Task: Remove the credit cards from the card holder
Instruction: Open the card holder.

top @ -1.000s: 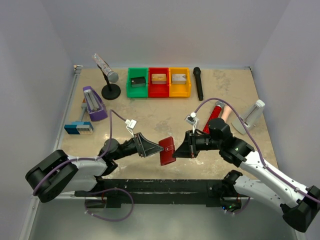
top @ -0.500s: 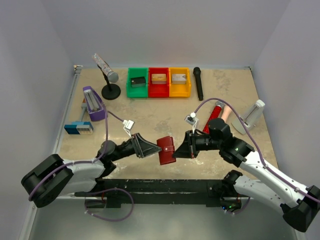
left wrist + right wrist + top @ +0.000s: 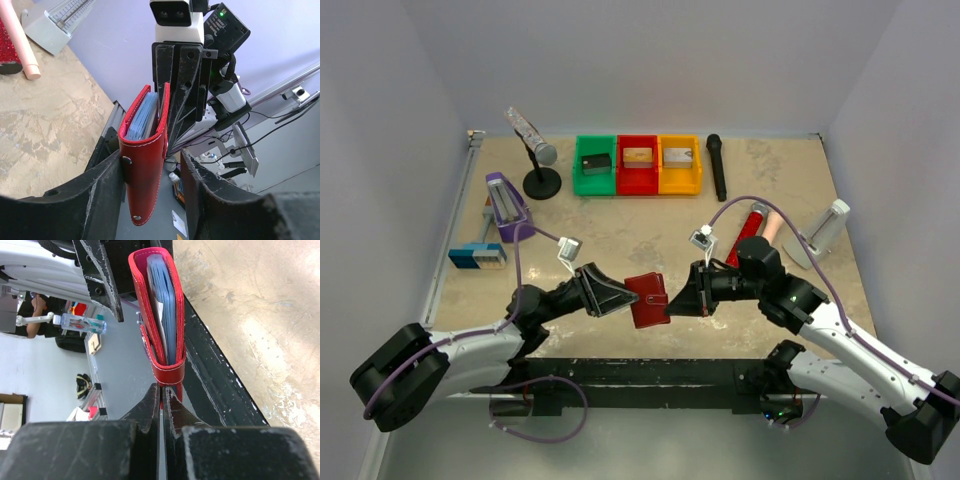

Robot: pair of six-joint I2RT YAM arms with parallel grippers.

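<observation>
Since a second ago my left gripper (image 3: 626,297) has slid in around the card holder (image 3: 647,298) and its fingers have narrowed, while that arm's elbow has swung out to the left. The dark red card holder hangs in the air above the table's near edge, between the two arms. The right gripper (image 3: 672,298) is pressed together on a free cover edge. The left fingers (image 3: 107,187) stand part spread on either side of the other end, with a gap on one side (so not yet clamped).

I judge the card holder light and floppy, its covers likely to bend. One free cover edge looks like the best hold for peeling it open. Light blue pockets (image 3: 167,305) show inside, but I cannot make out the credit cards. Neither wrist view cuts off the far end.
</observation>
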